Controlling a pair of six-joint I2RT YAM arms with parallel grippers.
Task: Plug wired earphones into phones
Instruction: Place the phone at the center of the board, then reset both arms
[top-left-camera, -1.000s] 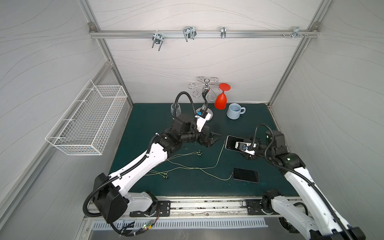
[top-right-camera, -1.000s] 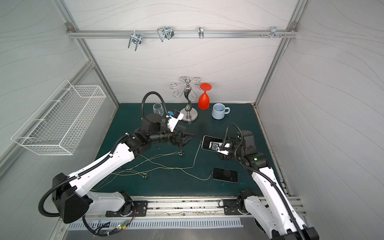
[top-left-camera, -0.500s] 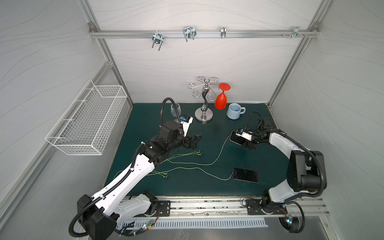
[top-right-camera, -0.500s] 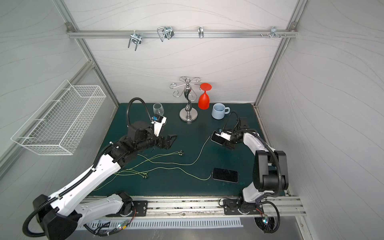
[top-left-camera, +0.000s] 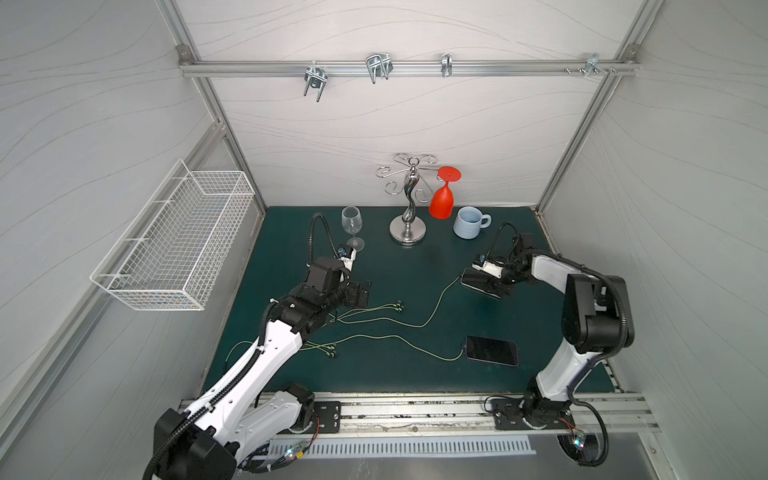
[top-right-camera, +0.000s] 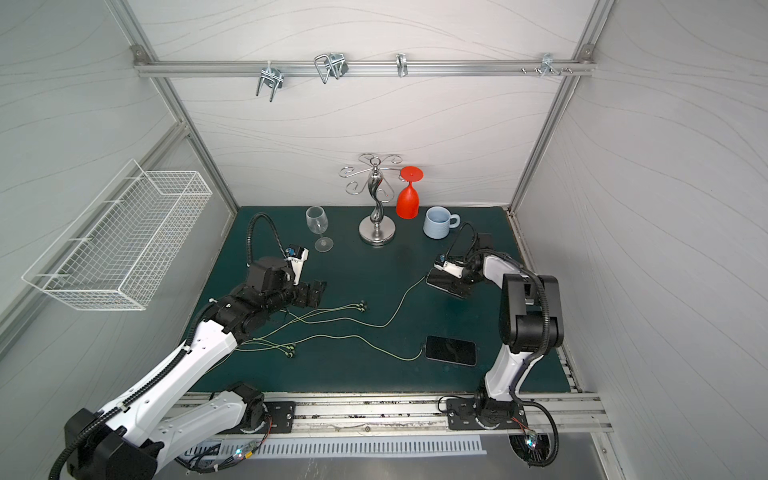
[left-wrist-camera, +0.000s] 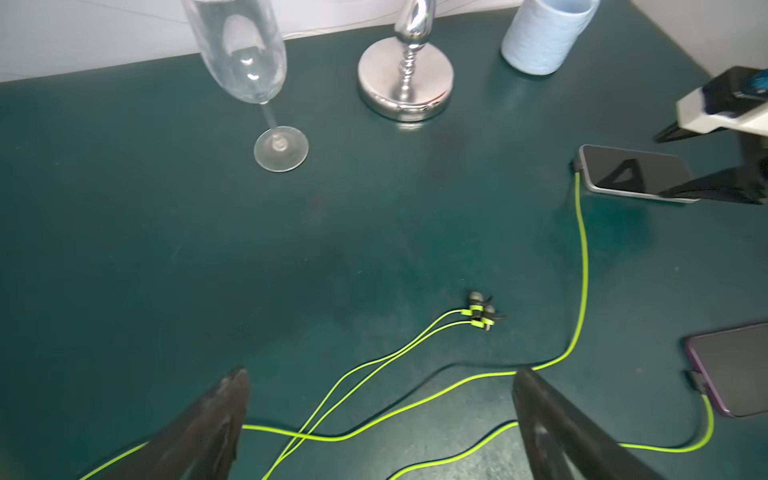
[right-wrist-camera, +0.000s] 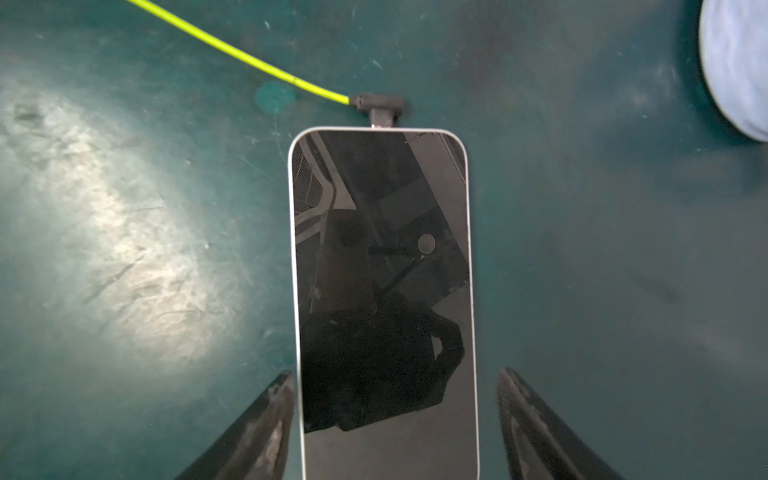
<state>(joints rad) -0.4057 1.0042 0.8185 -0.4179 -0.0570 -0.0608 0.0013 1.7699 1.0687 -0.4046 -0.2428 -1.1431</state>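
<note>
Far phone (right-wrist-camera: 382, 249): plugged in, at two o'clock, straddled by the spread right claw (right-wrist-camera: 395, 374), seemingly for steadying.
Left claw (left-wrist-camera: 380, 372): spread, nothing held.

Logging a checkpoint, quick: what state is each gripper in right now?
Left gripper: open, holding nothing.
Right gripper: open, jaws either side of the phone, not clamped on it.
</note>
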